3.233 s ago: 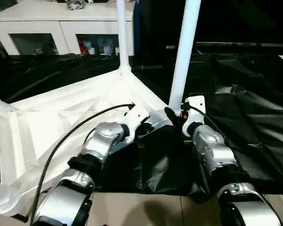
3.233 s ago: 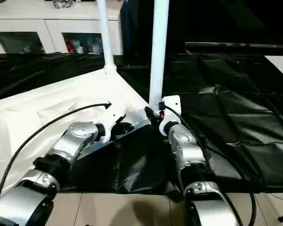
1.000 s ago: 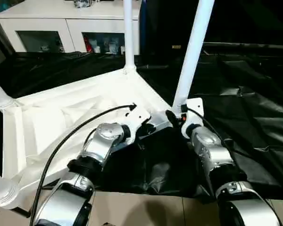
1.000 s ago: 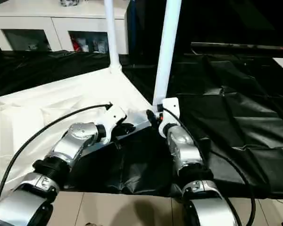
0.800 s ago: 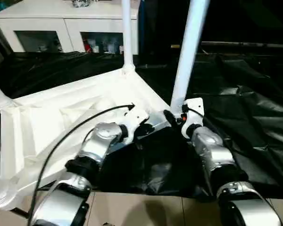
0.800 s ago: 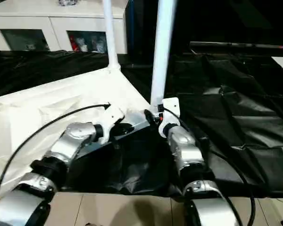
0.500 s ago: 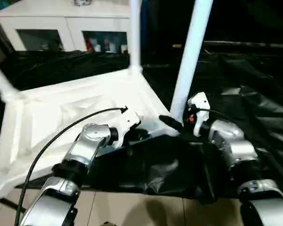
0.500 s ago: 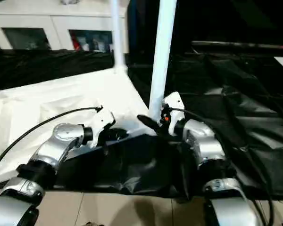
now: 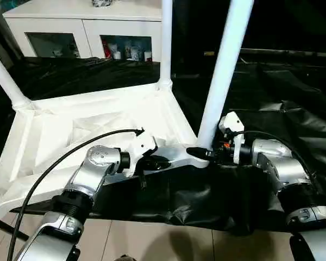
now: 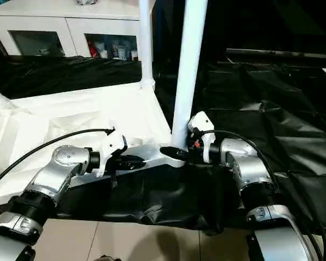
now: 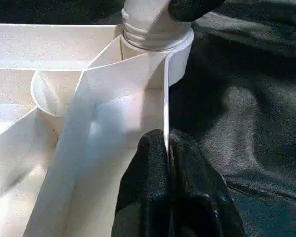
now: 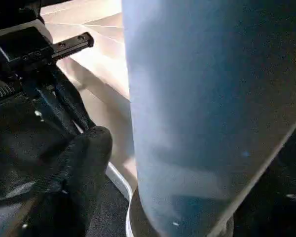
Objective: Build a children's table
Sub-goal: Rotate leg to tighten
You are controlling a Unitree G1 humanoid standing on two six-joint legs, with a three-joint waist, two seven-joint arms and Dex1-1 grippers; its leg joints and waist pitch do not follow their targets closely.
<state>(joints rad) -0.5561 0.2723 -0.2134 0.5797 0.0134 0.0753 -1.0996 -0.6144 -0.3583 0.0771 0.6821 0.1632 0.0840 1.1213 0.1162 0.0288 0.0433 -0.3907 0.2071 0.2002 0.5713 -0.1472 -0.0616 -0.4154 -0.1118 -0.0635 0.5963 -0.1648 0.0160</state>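
Note:
The white tabletop (image 9: 70, 122) lies upside down with its ribbed underside up. Four white legs stand in its corner sockets: a near right leg (image 9: 225, 70), a far right leg (image 9: 166, 43), a far left leg (image 9: 5, 81) and a near left leg mostly out of view. My left gripper (image 9: 158, 162) is shut on the thin rim wall (image 11: 164, 89) of the near edge, just left of the near right socket (image 11: 180, 54). My right gripper (image 9: 202, 152) reaches in from the right at that leg's base and is open. One finger (image 12: 84, 148) stands a little off the leg (image 12: 212, 113); the other is hidden behind it.
Black sheeting (image 9: 293, 98) covers the ground to the right and behind the tabletop. A white cabinet with glass doors (image 9: 70, 27) stands at the back left. Pale floor tiles (image 9: 152, 244) show along the near edge, under my forearms.
The camera has shifted. My right forearm has swung out to the right, and its gripper now points sideways at the near leg's base. The left gripper stays pinched on the rim.

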